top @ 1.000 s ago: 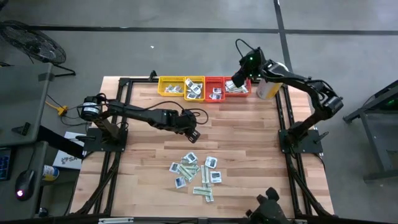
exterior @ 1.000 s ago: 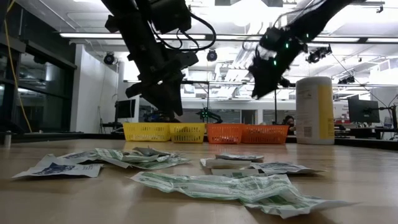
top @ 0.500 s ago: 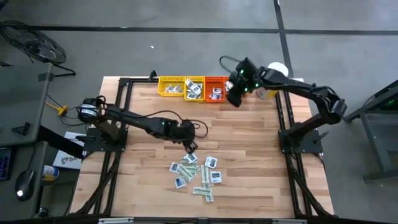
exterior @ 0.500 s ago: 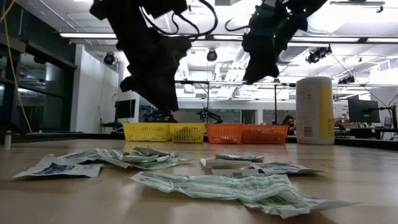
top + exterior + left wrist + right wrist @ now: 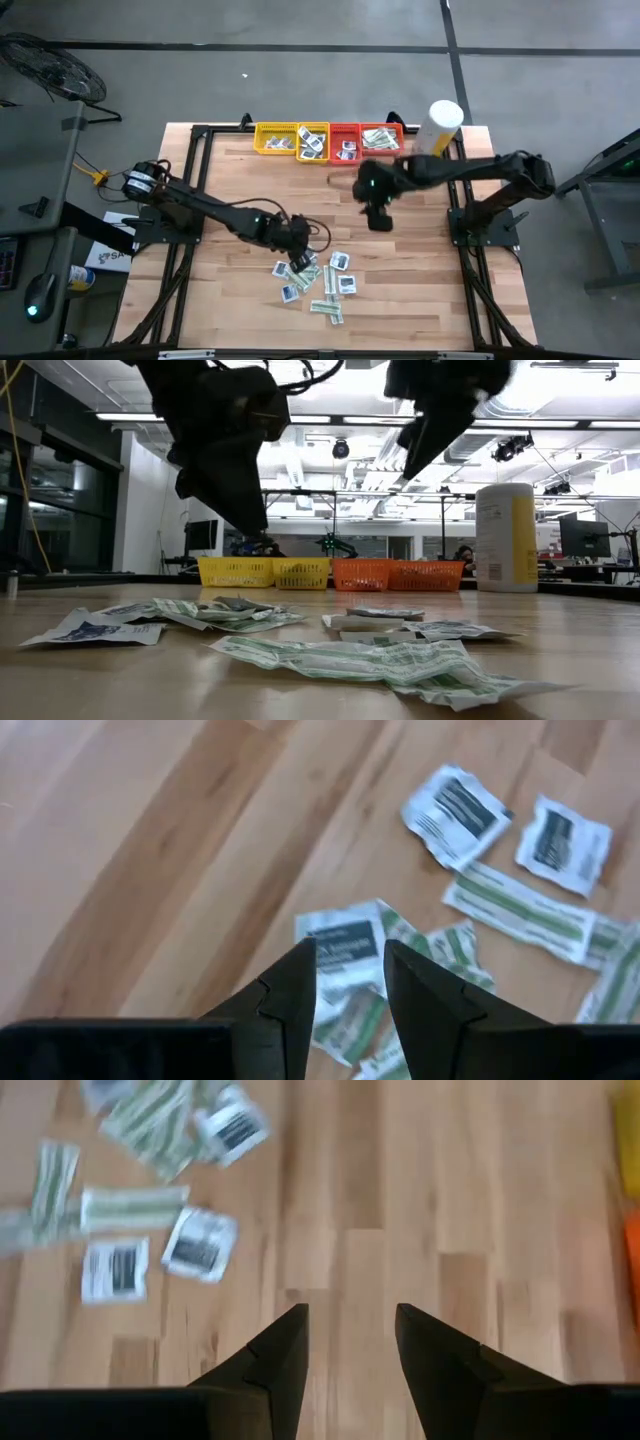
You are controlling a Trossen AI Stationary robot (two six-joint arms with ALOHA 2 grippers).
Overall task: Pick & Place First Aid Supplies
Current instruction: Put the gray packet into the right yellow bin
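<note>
The first aid packets (image 5: pixel 318 282) lie flat in a loose heap on the wood near the table's near edge, narrow white-and-green strips mixed with small white squares with dark centres; they also show in the low view (image 5: pixel 350 652). My left gripper (image 5: pixel 298 263) hangs open just above the heap's far left part, its fingers either side of a square packet (image 5: pixel 340 942) without touching. My right gripper (image 5: pixel 379 217) is open and empty over bare wood in the table's middle, with packets (image 5: pixel 200 1245) ahead of it.
Yellow trays (image 5: pixel 292 139) and red trays (image 5: pixel 362 139) stand in a row at the far edge, holding several packets. A tall white-and-yellow canister (image 5: pixel 438 128) stands at the far right corner. Bare wood lies between the trays and the heap.
My left gripper has moved toward the near edge, from the table's middle to just over the heap. My right gripper has left the red tray and swung toward the near edge and somewhat left, to the table's middle. The packets have stayed where they were.
</note>
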